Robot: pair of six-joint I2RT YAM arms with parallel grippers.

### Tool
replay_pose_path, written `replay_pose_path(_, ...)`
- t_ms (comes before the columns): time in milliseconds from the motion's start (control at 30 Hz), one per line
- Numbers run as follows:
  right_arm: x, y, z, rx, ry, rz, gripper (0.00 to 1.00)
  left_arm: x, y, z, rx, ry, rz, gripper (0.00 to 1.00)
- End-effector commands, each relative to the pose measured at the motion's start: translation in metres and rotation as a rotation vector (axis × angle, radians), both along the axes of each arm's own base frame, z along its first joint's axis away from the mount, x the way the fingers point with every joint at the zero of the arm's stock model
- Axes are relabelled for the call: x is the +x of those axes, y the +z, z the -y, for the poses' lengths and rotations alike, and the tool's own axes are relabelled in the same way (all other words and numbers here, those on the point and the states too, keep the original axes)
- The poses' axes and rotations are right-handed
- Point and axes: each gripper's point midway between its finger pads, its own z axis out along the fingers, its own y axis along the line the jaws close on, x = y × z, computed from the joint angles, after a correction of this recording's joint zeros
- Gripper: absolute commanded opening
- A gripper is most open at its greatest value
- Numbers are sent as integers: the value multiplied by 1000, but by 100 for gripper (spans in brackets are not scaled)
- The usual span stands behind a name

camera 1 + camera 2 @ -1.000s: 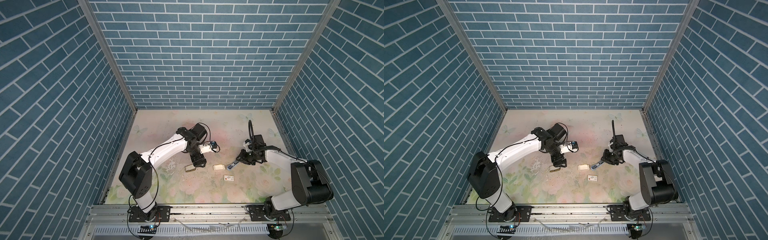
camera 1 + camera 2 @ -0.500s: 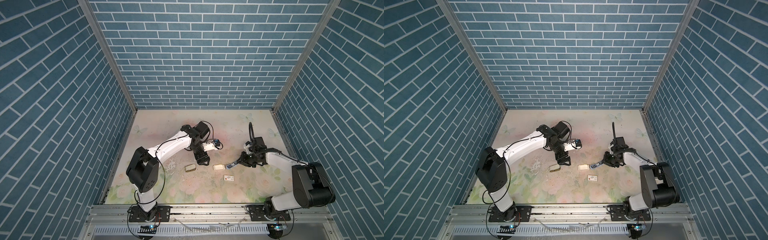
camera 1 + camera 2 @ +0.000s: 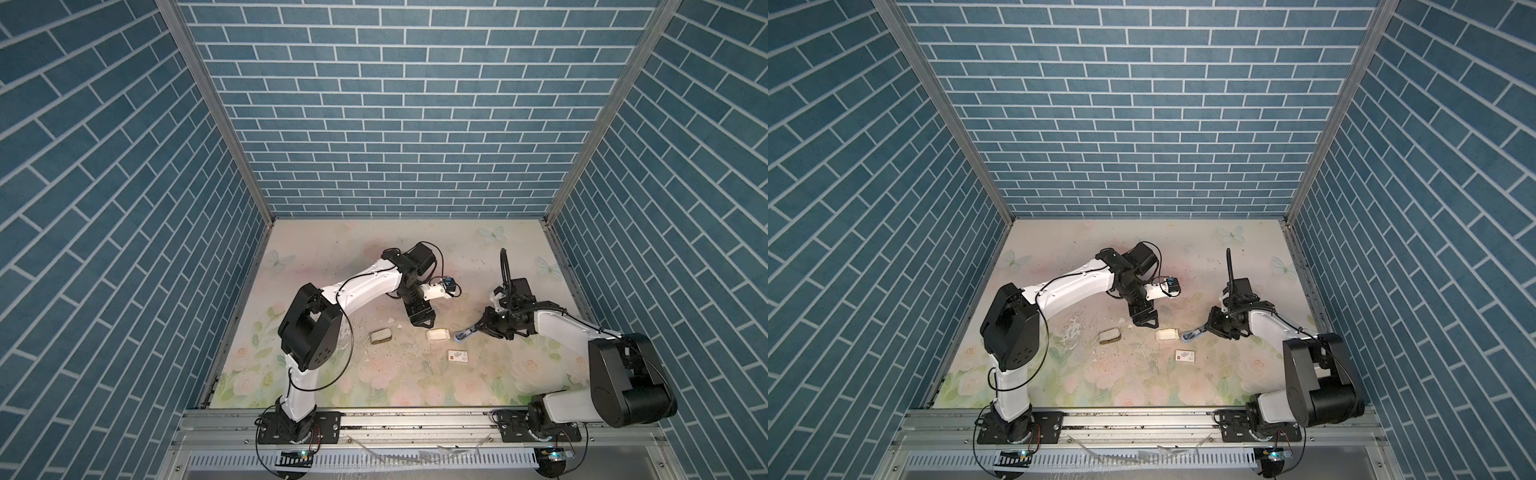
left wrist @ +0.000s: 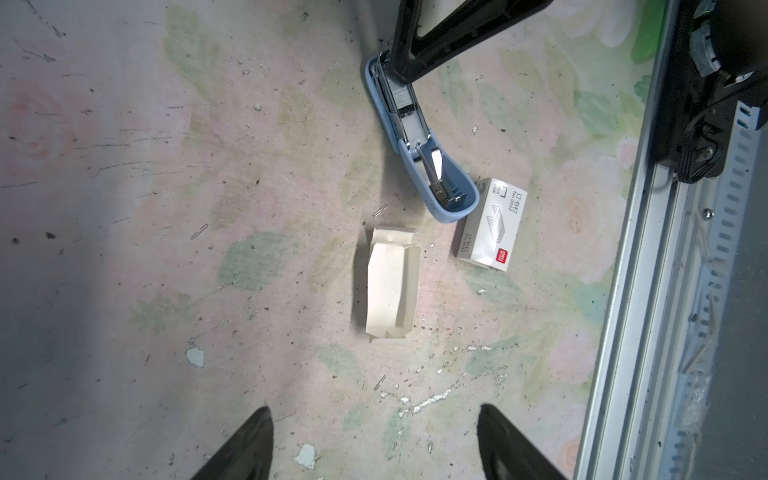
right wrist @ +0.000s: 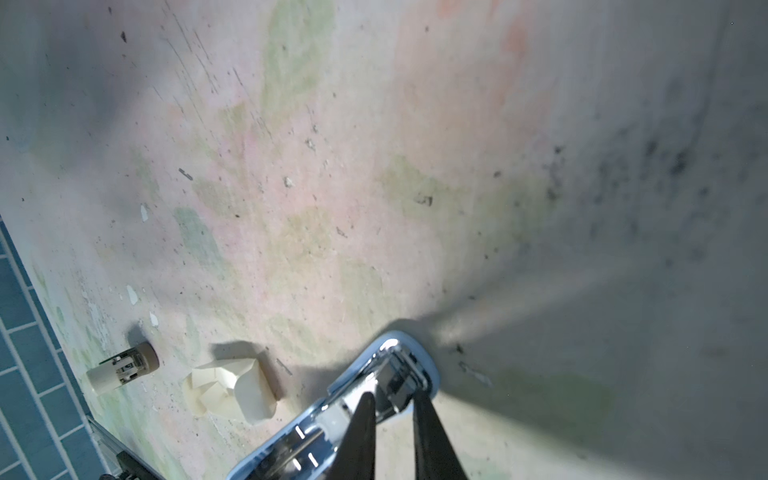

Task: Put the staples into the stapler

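Note:
The blue stapler point(image 3: 464, 333) point(image 3: 1192, 333) lies hinged open on the floral table. A dark-grey strip of staples point(image 4: 402, 94) sits in its metal channel. My right gripper point(image 5: 394, 395) point(image 3: 482, 326) has its fingers close together astride the front end of that channel point(image 5: 390, 370), shut on the stapler. A cream cardboard tray point(image 4: 390, 286) point(image 3: 437, 334) point(image 5: 232, 390) lies just left of the stapler, with no strip showing in it. My left gripper point(image 4: 373, 407) point(image 3: 422, 322) hangs open above the table, a little behind and left of the tray, holding nothing.
A white staple box point(image 4: 490, 224) point(image 3: 457, 356) with a red label lies in front of the stapler. A small cream and olive object point(image 3: 381, 336) point(image 5: 122, 368) lies left of the tray. A few loose staples point(image 4: 199, 231) dot the table. A metal rail point(image 4: 644, 291) runs along the front edge.
My left arm has swung to the right, carrying its open gripper from above the cream and olive object towards the tray. The right gripper has stayed at the stapler's front end.

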Motion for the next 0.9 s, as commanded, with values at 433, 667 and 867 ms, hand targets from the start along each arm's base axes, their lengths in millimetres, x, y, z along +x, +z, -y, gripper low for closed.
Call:
replay_pose_path(433,10,10,4,-51,21,17,21,-15,1,6,-27,-17,-28,79)
replay_pose_path(667,12,5,5,-68,41,8,19,-17,3,9,-34,-20,-31,79)
replay_pose_path(867,10,2,7,-81,42,1,17,-20,1,14,-36,-31,-33,79)
